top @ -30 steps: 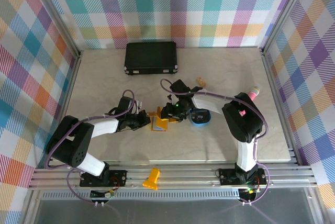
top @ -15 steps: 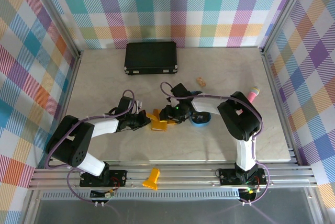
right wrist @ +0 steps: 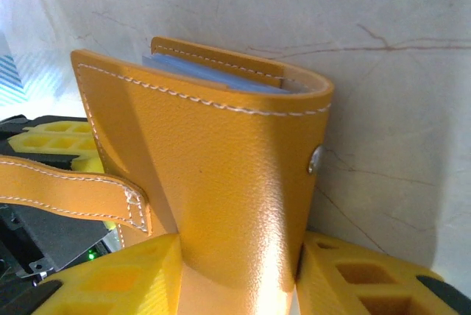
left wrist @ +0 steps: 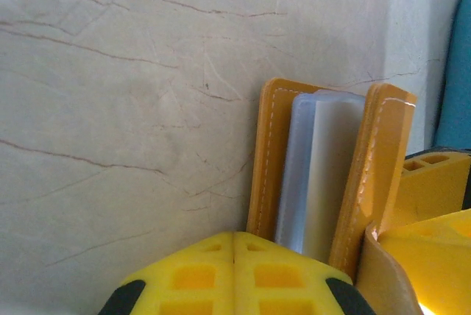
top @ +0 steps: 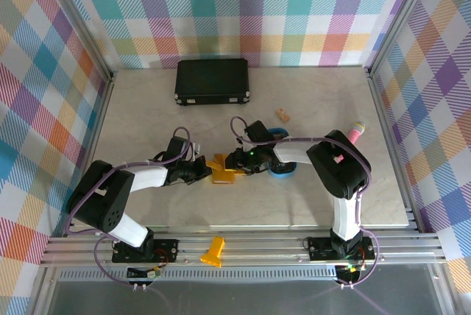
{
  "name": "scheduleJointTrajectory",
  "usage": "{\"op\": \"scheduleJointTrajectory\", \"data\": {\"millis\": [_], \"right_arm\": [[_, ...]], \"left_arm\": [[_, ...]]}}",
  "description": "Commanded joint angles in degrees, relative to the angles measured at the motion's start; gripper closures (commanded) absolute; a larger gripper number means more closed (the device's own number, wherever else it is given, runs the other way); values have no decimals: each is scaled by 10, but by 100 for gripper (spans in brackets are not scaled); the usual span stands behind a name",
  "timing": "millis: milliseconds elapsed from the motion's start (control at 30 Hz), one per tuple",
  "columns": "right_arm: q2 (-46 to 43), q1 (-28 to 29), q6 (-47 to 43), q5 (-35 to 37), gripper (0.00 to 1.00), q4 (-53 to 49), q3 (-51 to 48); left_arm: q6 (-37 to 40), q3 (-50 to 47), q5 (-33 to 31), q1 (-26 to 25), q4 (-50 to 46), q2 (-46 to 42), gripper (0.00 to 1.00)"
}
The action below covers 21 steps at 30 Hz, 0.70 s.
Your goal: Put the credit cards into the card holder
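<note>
A black case lies closed at the far edge of the pale marbled table, near the checked back wall. A blue tray sits mid-table. A small tan piece lies beyond it. A pink-tipped object rests at the right. A yellow-orange piece lies on the front rail.

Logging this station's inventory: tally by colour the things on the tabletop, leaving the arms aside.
Black: 1, case
Yellow: 1, card holder
Blue: 1, tray
Tan: 1, small piece
Pink: 1, small object
Total: 5
</note>
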Motion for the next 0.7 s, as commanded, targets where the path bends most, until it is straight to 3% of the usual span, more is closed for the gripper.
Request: {"op": "scheduleJointTrajectory", "data": {"millis": [0,400,667], "right_arm": [[-17,6,25,-26,58,57,-13],[-35,6,37,-74,60,125,-35],[-79,0,12,-23,82,87,-44]], "left_arm": [[-2,5,8,-11,10,10,97],[-1,12,5,-11,4,9,98],[4,20,-5,-9,-26,-15,98]]}}
